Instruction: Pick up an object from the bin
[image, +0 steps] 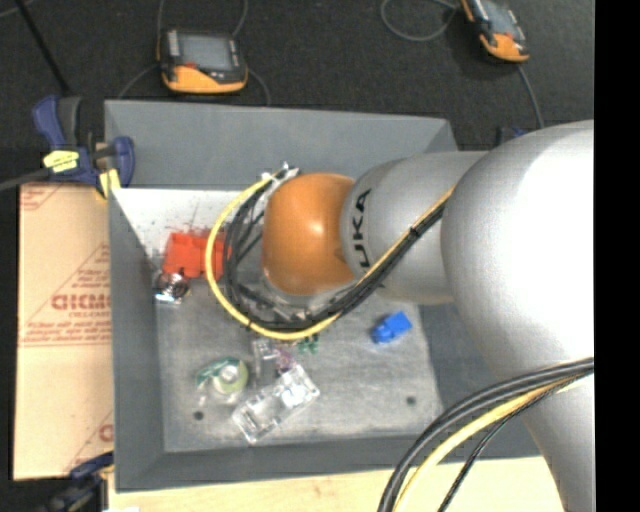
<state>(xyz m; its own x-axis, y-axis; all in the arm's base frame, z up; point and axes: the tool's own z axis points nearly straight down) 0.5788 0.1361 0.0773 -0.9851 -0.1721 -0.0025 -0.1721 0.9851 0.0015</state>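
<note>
Over the middle of the bin, the pincer hangs behind a clear plastic piece. Can't tell if it's open or closed.

Bright overhead light; glare on arm; dim shadow across bin floor.

Grey bin: orange block, blue piece, clear packet, green roll.
</note>
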